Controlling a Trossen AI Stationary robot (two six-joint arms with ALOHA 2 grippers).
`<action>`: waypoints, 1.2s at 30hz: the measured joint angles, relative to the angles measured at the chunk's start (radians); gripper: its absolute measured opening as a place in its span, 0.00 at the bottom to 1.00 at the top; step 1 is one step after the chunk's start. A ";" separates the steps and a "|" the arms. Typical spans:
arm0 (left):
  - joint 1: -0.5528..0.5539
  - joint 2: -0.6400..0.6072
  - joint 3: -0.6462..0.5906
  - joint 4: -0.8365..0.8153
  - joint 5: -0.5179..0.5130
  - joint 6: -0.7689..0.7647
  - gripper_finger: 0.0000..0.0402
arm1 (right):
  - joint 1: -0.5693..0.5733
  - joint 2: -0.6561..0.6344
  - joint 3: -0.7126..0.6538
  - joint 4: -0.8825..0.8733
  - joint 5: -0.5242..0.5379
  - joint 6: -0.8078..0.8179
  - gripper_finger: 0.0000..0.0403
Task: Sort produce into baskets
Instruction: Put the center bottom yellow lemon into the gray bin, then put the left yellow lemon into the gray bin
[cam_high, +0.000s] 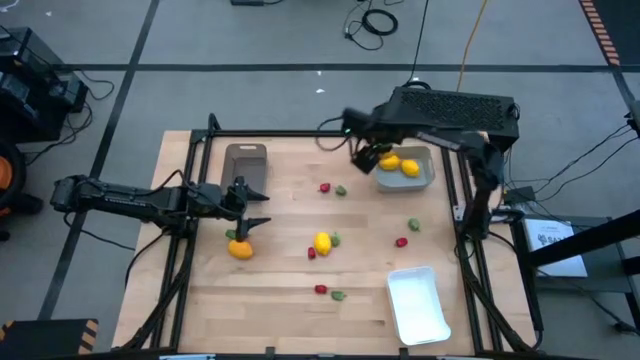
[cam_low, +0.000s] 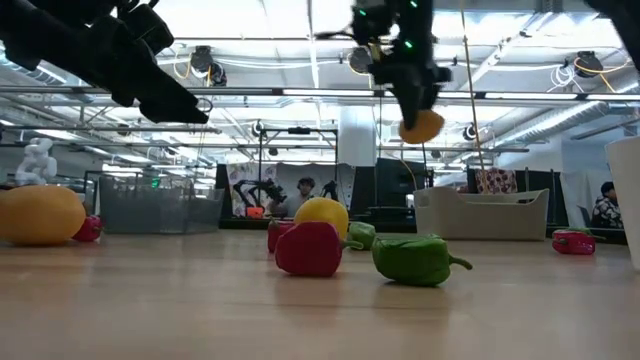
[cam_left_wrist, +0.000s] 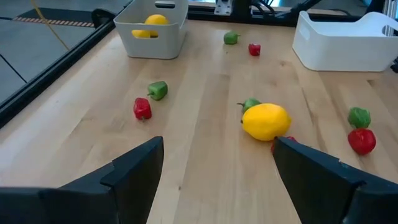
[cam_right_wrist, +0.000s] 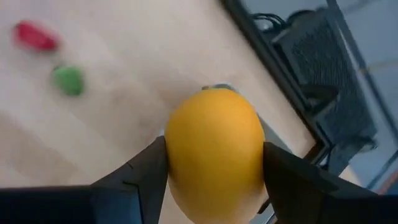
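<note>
My right gripper (cam_high: 366, 156) hangs high over the table's far side, just left of the light grey-blue basket (cam_high: 428, 180), shut on an orange citrus (cam_right_wrist: 214, 149) that also shows in the low view (cam_low: 422, 125). Two yellow citrus (cam_high: 400, 165) lie in that basket. My left gripper (cam_high: 252, 212) waits open at the table's left, next to the brown-grey basket (cam_high: 245, 165). Another orange citrus (cam_high: 240, 249) and a yellow one (cam_high: 322, 242) rest on the table. The white basket (cam_high: 417, 303) stands at the near right. My right gripper pinches the orange citrus between its two fingers, one on each of two opposite sides (cam_right_wrist: 173, 158). The fingers point steeply down from above. The fruit hangs below them (cam_low: 422, 125), lifted well clear of the table.
Small red and green pieces lie scattered over the table in pairs: (cam_high: 325, 187), (cam_high: 413, 224), (cam_high: 321, 289), and beside the yellow citrus (cam_high: 335, 239). A black frame rail (cam_high: 300, 133) runs along the table's far edge. Bare wood lies between the pieces.
</note>
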 joint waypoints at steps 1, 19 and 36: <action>0.000 0.000 0.000 0.000 0.000 -0.001 0.77 | -0.018 -0.029 -0.048 0.023 -0.008 0.013 0.54; -0.008 0.000 0.000 -0.013 0.000 -0.051 0.77 | -0.107 -0.214 -0.504 0.315 -0.115 -0.026 0.55; -0.053 0.000 0.000 -0.119 -0.096 -0.082 0.77 | -0.172 -0.214 -0.504 0.281 -0.193 0.002 0.75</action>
